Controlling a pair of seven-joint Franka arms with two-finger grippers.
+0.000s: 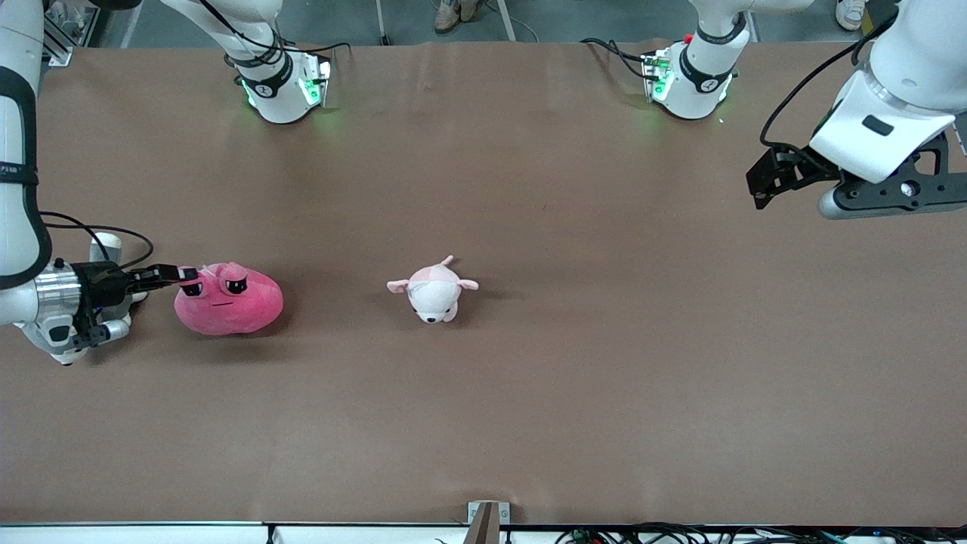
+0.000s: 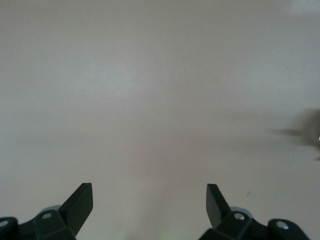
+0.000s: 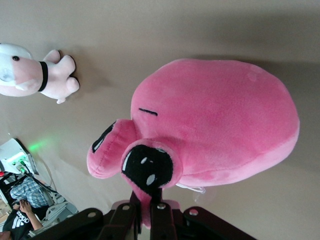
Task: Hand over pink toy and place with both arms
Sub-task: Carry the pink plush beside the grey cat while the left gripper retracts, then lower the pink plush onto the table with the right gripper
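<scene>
The pink toy (image 1: 229,299), a rounded hot-pink plush with dark sleepy eyes, is held up in the air over the brown table toward the right arm's end. My right gripper (image 1: 183,273) is well above the table at the toy's top edge, shut on a small bump by its eye. In the right wrist view the pink toy (image 3: 220,125) fills the middle and the right gripper (image 3: 148,210) pinches a pink fold between its fingers. My left gripper (image 1: 764,183) hangs high over the left arm's end of the table, waiting; in the left wrist view the left gripper (image 2: 149,192) is open and empty over bare table.
A small pale pink-and-white plush animal (image 1: 432,291) lies near the table's middle, beside the pink toy toward the left arm's end; it also shows in the right wrist view (image 3: 30,72). The two arm bases (image 1: 283,87) (image 1: 691,79) stand at the table's edge farthest from the front camera.
</scene>
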